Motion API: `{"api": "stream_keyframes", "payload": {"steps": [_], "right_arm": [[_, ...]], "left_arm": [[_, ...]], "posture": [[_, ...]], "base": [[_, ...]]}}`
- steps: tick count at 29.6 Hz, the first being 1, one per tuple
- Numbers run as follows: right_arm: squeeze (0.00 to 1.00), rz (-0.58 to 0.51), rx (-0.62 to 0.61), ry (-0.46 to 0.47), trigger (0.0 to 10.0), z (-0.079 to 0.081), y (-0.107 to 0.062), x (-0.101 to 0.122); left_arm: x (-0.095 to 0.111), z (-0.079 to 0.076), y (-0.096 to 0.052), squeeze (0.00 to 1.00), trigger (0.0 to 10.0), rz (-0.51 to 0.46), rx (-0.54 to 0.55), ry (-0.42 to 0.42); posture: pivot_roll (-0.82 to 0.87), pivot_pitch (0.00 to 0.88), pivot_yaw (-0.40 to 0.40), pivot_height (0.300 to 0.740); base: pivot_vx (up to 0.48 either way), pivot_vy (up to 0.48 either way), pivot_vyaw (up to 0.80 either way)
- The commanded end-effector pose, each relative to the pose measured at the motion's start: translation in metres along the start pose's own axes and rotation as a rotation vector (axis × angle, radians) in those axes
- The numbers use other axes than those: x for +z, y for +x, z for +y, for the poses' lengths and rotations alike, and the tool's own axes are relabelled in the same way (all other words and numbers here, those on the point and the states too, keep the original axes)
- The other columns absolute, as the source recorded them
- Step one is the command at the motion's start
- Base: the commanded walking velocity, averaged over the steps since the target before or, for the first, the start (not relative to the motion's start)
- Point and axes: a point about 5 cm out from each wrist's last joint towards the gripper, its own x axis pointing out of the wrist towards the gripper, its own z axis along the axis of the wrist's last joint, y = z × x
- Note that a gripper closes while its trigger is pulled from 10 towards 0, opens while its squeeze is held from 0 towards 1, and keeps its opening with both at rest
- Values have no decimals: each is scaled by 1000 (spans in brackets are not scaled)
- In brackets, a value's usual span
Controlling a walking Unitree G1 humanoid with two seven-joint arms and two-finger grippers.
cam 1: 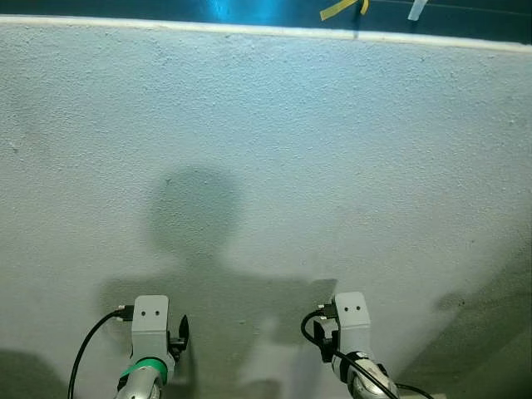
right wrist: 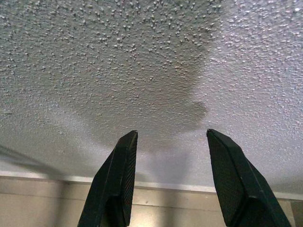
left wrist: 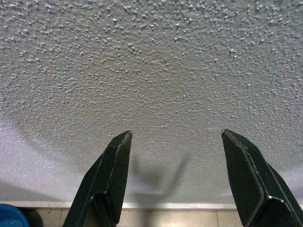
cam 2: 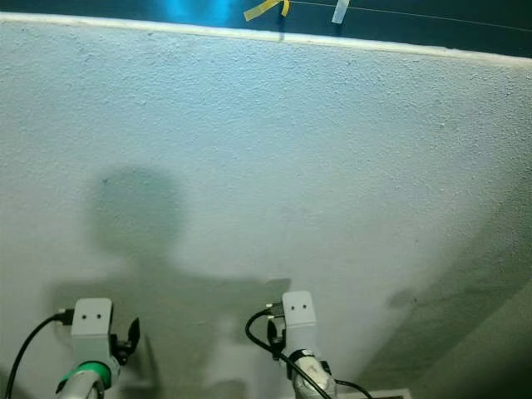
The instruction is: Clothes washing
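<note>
Closest to the camera, the two silver arms rise from the lower edge of the head views, both facing a rough white wall (cam 1: 274,125). The left arm carries a green band at its wrist and a black cable looping off to its outer side; the right arm has a black cable curling beside its wrist block.

The left gripper (left wrist: 175,179) points straight at the wall, its two black fingers (left wrist: 111,175) spread wide with nothing between them, only bare textured plaster behind. The right gripper (right wrist: 170,179) is likewise parted and empty, its ribbed finger pads (right wrist: 227,184) standing apart in front of the same wall. Whether either gripper touches the plaster cannot be told; both are close to it.

On the wall just beyond the arms lies the robot's own shadow (cam 1: 195,212), a rounded head shape above broad shoulders, falling across the lower middle of the wall. A darker shade spreads over the wall's lower right corner.

In the wrist views, a pale strip runs along the wall's edge nearest the grippers, with beige tiling past it, and a small blue patch (left wrist: 9,216) sits at the corner by the left gripper.

Farthest off, along the wall's top edge, a light border meets a dark teal surface (cam 1: 249,10) bearing a yellow tape strip (cam 1: 342,8) and a white tape strip (cam 1: 417,8). No clothing or washing machine can be seen from here.
</note>
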Motion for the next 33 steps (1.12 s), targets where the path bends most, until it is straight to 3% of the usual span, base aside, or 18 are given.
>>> {"api": "stream_keyframes", "payload": {"steps": [1, 15, 20, 23, 33], "right_arm": [[0, 36, -8, -6, 10000, -3, -2, -8], [0, 41, -17, -48, 10000, 3, 1, -6], [0, 25, -17, -26, 10000, 3, 1, -5], [0, -30, -17, 43, 10000, 0, 0, -1], [0, -29, -30, -66, 10000, -2, 1, -1]], "left_arm": [[-8, -1, -2, 0, 10000, 29, -2, 8], [-7, 0, 3, 0, 10000, 34, 0, 14], [-7, -1, 3, 0, 10000, 29, -2, 2], [-4, 7, 3, 0, 10000, -22, 27, 24], [-7, 10, 4, 0, 10000, 19, 41, 3]], "posture": [[4, 45, -6, 740], [3, 25, -6, 740], [3, 24, -6, 740], [-1, 24, -13, 740], [1, 24, -14, 740]], "base": [[0, 0, 0], [0, 0, 0], [0, 0, 0], [0, 0, 0], [0, 0, 0]]}}
